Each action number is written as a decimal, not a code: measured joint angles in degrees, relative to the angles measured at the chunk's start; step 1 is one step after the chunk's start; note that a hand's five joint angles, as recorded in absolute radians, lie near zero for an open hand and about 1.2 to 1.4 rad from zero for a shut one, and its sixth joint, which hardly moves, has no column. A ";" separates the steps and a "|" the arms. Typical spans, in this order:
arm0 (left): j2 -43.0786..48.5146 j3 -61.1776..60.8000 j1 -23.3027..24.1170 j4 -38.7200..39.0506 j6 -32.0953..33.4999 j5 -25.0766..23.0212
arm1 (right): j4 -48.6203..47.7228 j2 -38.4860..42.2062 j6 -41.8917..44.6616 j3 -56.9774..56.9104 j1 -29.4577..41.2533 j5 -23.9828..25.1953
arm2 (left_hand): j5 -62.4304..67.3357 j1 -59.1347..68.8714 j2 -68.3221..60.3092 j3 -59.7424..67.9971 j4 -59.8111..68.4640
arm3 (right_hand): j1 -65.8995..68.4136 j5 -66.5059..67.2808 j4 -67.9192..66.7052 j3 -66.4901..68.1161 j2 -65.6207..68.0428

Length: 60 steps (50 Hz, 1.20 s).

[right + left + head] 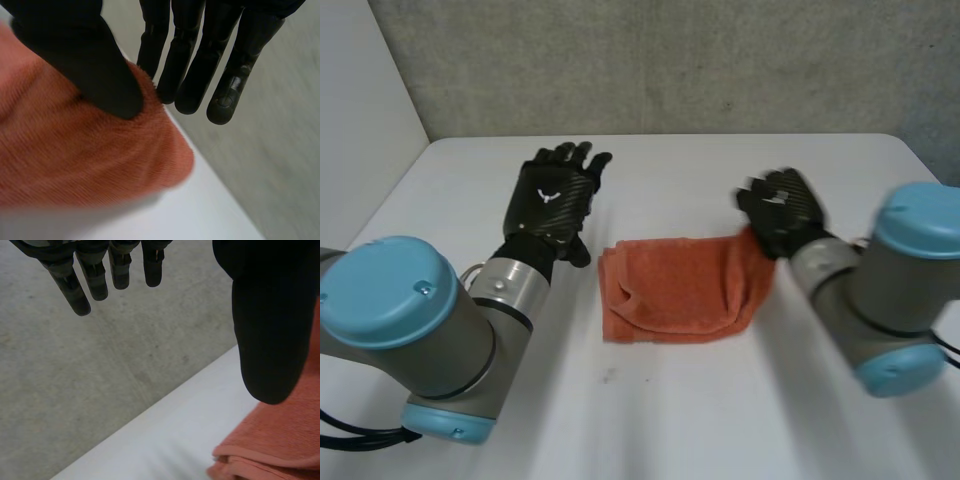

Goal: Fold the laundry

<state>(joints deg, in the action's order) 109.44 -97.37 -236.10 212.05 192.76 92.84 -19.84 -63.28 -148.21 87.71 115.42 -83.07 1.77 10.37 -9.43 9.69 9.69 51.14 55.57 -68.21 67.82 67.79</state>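
An orange cloth (675, 290) lies folded in the middle of the white table (720, 410). My right hand (785, 210) is at the cloth's far right corner and holds that corner a little off the table. In the right wrist view the thumb (90, 65) presses the cloth (75, 155) against the straight fingers (185, 75), pinching its edge. My left hand (552, 195) hovers just left of the cloth, open, fingers straight, touching nothing. In the left wrist view its fingers (75, 287) and thumb (267, 325) are spread, with the cloth's folded edge (280, 445) below the thumb.
A grey wall (670, 60) runs behind the table's far edge. Bare table lies in front of the cloth and to both sides. Both forearms (410, 340) reach in from the near corners.
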 measured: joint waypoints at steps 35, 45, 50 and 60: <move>7.35 10.94 3.76 -3.78 -7.65 2.04 | 12.20 2.87 -28.11 -10.16 4.76 0.07 | -0.01 0.00 0.00 0.00 0.00 | -38.82 -51.46 54.64 -55.41 -55.07; 15.22 16.21 6.54 -10.94 -12.55 0.24 | 15.25 7.12 -28.97 -10.66 1.32 3.17 | -0.01 0.00 0.00 0.00 0.00 | -38.82 -51.46 54.64 -55.41 -55.07; 17.48 16.83 6.40 -13.31 -12.81 -0.06 | 16.55 9.61 -28.72 -11.26 1.01 3.96 | -0.01 0.00 0.00 0.00 0.00 | -38.82 -51.46 54.64 -55.41 -55.07; 19.03 15.99 4.82 -18.58 -11.10 0.20 | 18.88 15.30 -25.29 -15.32 1.04 4.88 | -0.16 0.00 0.00 0.00 0.00 | -38.82 -51.61 54.64 -55.41 -55.07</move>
<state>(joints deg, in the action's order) 128.47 -81.38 -231.28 193.47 181.66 93.04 -0.96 -47.97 -173.51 72.40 116.46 -78.19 1.61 10.37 -9.43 9.69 9.68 12.32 3.96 -13.57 12.41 12.73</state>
